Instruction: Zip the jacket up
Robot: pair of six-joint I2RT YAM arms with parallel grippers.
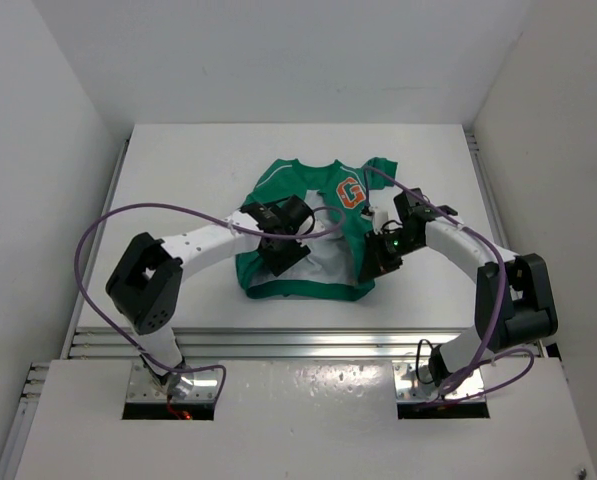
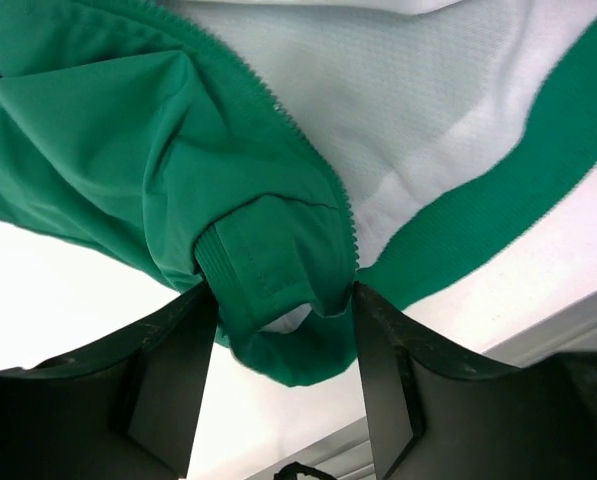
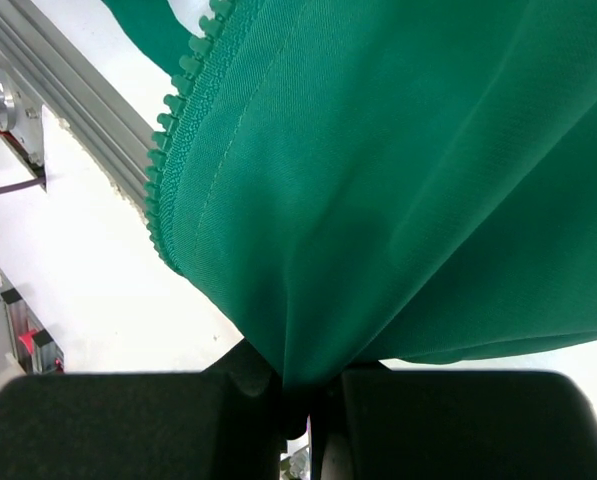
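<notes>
The green jacket (image 1: 298, 185) lies open in the middle of the table, with its orange "G" (image 1: 351, 190) at the right chest and pale grey lining (image 1: 320, 262) showing. My left gripper (image 1: 278, 256) is over the left front panel's bottom corner. In the left wrist view its jaws (image 2: 283, 300) stand wide apart, with the folded green hem corner (image 2: 268, 265) between the fingers, beside the zipper teeth (image 2: 308, 150). My right gripper (image 1: 374, 262) is at the right front panel's lower edge. It is shut (image 3: 296, 385) on a pinched fold of green fabric (image 3: 398, 180), near its zipper teeth (image 3: 173, 130).
An aluminium rail (image 1: 308, 342) runs along the table's near edge, just below the jacket's hem, and also shows in the right wrist view (image 3: 68, 90). Purple cables (image 1: 128, 215) loop over both arms. White walls enclose the table on three sides.
</notes>
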